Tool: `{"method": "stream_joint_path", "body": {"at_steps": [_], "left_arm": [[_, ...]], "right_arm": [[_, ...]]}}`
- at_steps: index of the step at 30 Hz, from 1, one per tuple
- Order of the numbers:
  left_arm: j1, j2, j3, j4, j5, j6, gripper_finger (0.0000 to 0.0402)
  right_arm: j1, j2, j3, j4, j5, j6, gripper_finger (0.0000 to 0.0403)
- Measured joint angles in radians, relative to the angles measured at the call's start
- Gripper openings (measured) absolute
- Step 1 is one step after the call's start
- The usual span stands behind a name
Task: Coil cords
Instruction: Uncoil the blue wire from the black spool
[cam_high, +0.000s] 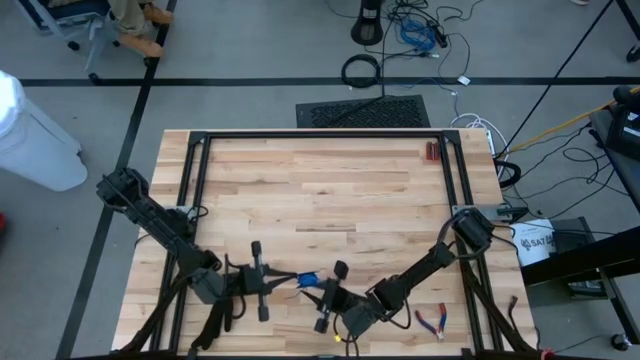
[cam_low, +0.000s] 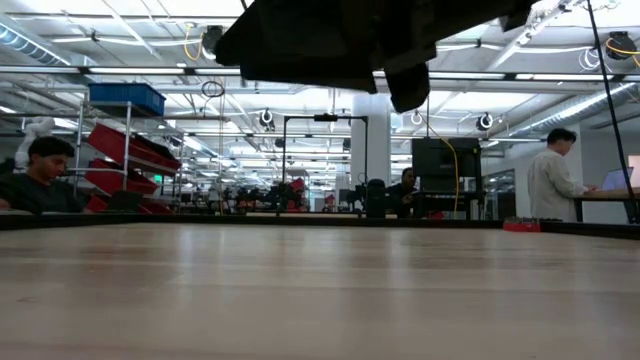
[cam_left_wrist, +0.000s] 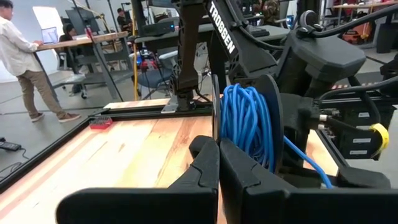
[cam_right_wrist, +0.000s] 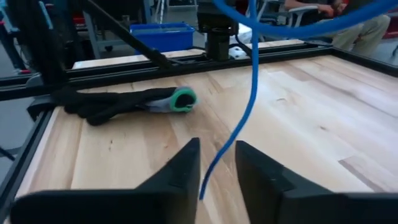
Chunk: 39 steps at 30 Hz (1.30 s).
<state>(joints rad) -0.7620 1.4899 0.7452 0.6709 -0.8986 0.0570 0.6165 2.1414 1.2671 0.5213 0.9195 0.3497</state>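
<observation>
While my left hand (cam_left_wrist: 217, 174) holds the spool by its thin rim with fingers pressed shut, the blue cord (cam_left_wrist: 245, 121) sits coiled just beyond them; its loose end (cam_right_wrist: 233, 137) dangles between my right hand's (cam_right_wrist: 217, 168) parted fingers above the table (cam_right_wrist: 298, 118).

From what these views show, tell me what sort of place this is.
Most likely a robotics lab or workshop in a large open industrial hall. A wooden worktable sits on a bare floor strewn with cables, and people work at desks beyond it, near shelving with red bins.
</observation>
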Motion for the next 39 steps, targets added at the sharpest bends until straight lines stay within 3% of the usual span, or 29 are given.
{"method": "stream_joint_path", "body": {"at_steps": [4,6,17,23,32,39], "left_arm": [[-0.005,0.0,0.0,-0.004,-0.001,0.001,0.0001],[-0.006,0.0,0.0,-0.01,-0.006,0.001,0.0001],[-0.006,0.0,0.0,-0.038,-0.024,0.0,0.0001],[-0.006,0.0,0.0,-0.139,-0.067,-0.048,0.0001],[-0.013,0.0,0.0,-0.211,-0.076,-0.112,0.0001],[-0.045,0.0,0.0,-0.209,-0.079,-0.121,0.0001]], "right_arm": [[0.013,0.0,0.0,0.015,0.0,-0.026,0.0014],[0.016,0.0,0.0,0.02,0.007,-0.031,0.0005],[0.035,0.0,0.005,0.104,-0.01,-0.037,0.0001],[0.079,0.0,0.098,0.085,-0.009,-0.143,0.0],[0.129,0.0,0.246,-0.022,0.036,-0.281,0.0],[0.173,-0.053,0.281,-0.188,0.112,-0.285,0.0]]}}
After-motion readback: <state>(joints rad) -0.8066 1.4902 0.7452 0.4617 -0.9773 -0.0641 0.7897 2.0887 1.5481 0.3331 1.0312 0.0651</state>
